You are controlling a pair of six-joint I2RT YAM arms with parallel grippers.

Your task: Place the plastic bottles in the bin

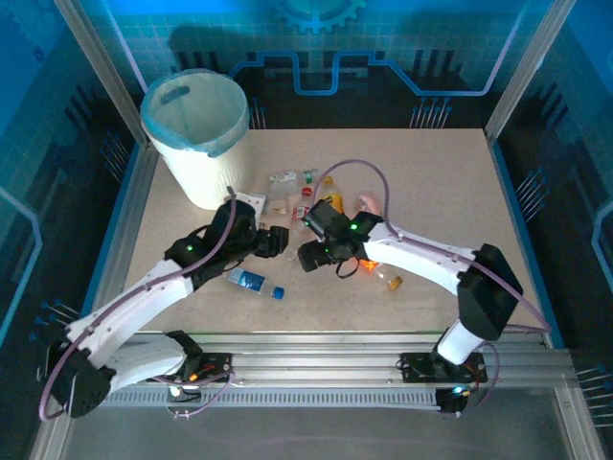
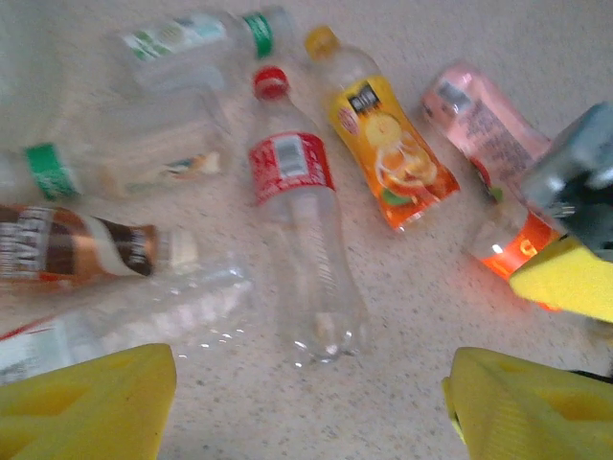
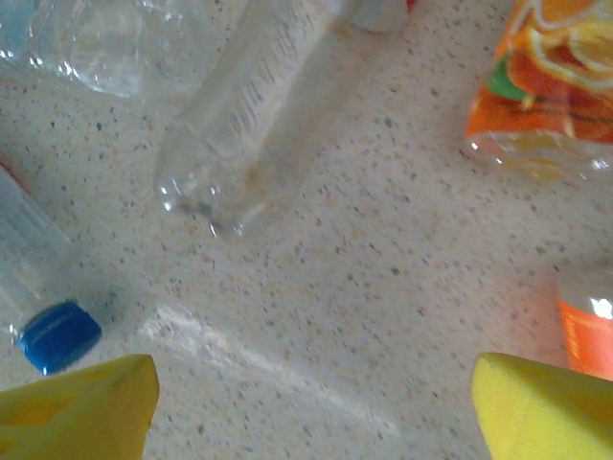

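Mia: How will the plastic bottles (image 2: 297, 249) handle?
Tom: They look empty, so light, thin and easy to squash. They are round and slippery. Best pinched across the middle.
Mia: How many?
Tom: At least eight lie in the middle of the table (image 1: 450, 192). One blue-capped bottle (image 1: 251, 281) lies closer to the near edge. One bin (image 1: 201, 177) stands at the far left corner.
Mia: The claws?
Tom: The left claw (image 2: 306, 388) and right claw (image 3: 311, 402) hang over the bottles, fingers apart, holding nothing.
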